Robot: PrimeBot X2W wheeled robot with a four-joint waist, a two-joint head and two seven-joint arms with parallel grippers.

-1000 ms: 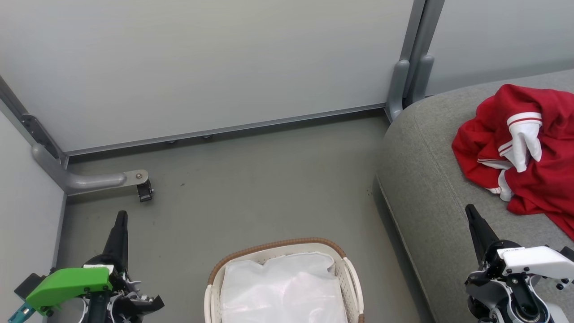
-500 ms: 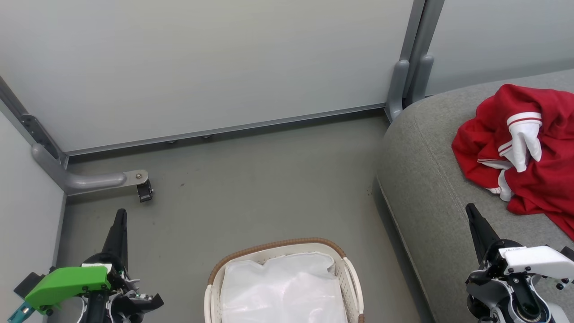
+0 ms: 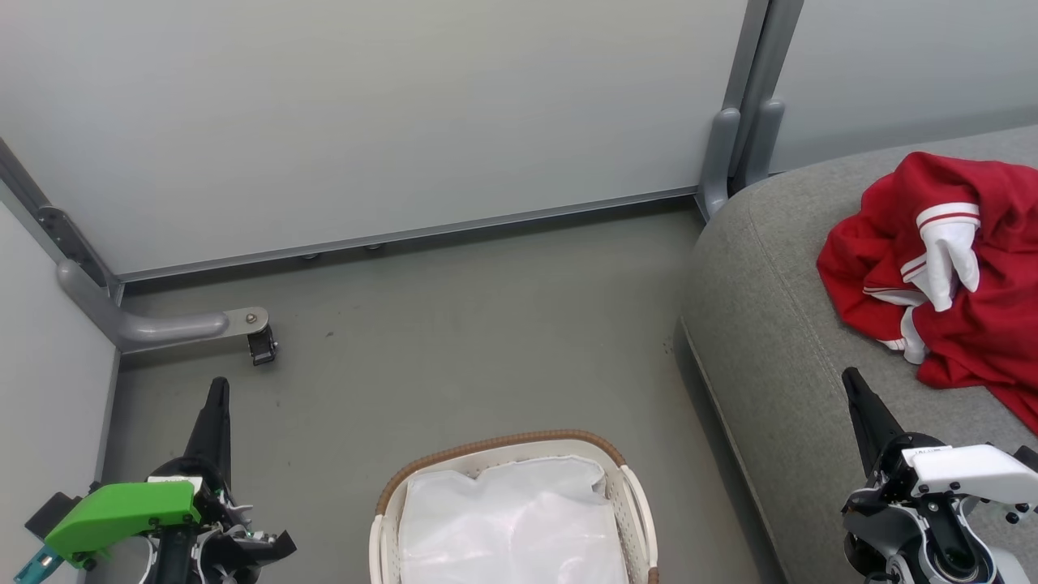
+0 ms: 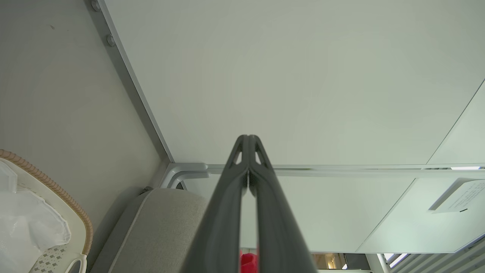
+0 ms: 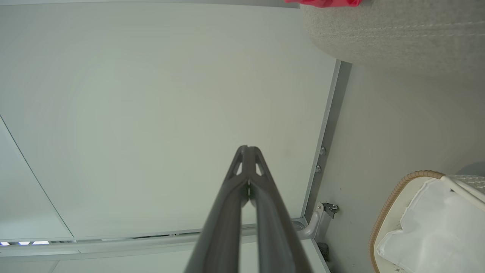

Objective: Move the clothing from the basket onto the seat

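Clothing (image 3: 981, 341) on seat (image 3: 770, 341), basket (image 3: 503, 442) apart

The left tool (image 4: 248, 141) points at a pale wall panel (image 4: 303, 76), its two dark fingers (image 4: 223, 212) pressed together at the tips. At the lower left sits the basket (image 4: 57, 188) with its white liner (image 4: 22, 223), and just beside it is the grey seat (image 4: 166, 227). A sliver of red clothing (image 4: 248, 262) shows through the narrow slit low between the fingers.

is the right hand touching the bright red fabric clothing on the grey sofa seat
Apart. In the head view, bare grey fabric sofa seat shows between the right hand and the crumpled bright red fabric clothing.
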